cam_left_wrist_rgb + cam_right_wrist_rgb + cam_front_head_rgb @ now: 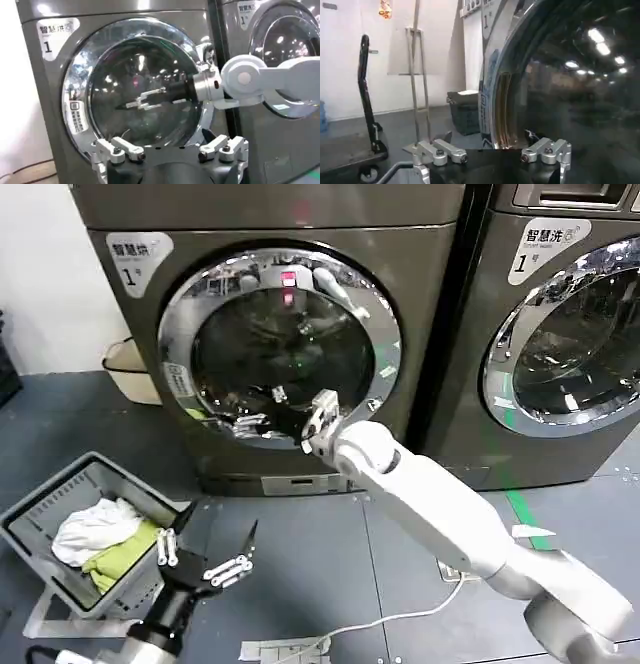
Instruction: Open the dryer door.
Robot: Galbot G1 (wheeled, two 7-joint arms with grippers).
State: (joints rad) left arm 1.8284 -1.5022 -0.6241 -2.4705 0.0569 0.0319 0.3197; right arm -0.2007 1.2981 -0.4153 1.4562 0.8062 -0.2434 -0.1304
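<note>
The dryer door (372, 314) is a round porthole with a wide chrome ring around dark glass, on the front of the left-hand machine. It looks flush with the front. My right gripper (300, 416) reaches in low over the glass, near the ring's lower part, fingers open and empty. In the left wrist view the right gripper (145, 100) hangs just in front of the dryer door (75, 90). The right wrist view shows the right gripper (492, 156) close to the chrome ring (501, 107). My left gripper (205, 554) waits open, low over the floor; the left gripper (172, 150) faces the door.
A grey basket (60, 484) with white and green laundry sits on the floor at the left. The second machine (570, 334) stands to the right. A white cable (380, 622) runs across the floor. A beige bin (125, 369) stands beside the dryer.
</note>
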